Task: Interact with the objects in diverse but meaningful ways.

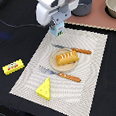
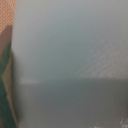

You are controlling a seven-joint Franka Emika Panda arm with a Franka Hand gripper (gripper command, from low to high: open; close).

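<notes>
Here your gripper sits at the mat's far edge with the carton between its fingers; it looks clamped on it, though the fingertips are hidden. The wrist view is filled by the carton's pale face. The bread on its plate lies away from it, toward the mat's middle.

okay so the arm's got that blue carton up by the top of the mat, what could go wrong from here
1. The pale blue milk carton sits under the gripper at the woven beige placemat's far edge; released tilted, it may topple.
2. The wrist view is filled by the carton, so placement there is blind.
3. Swinging low risks hitting the orange-handled knife nearby.
</notes>
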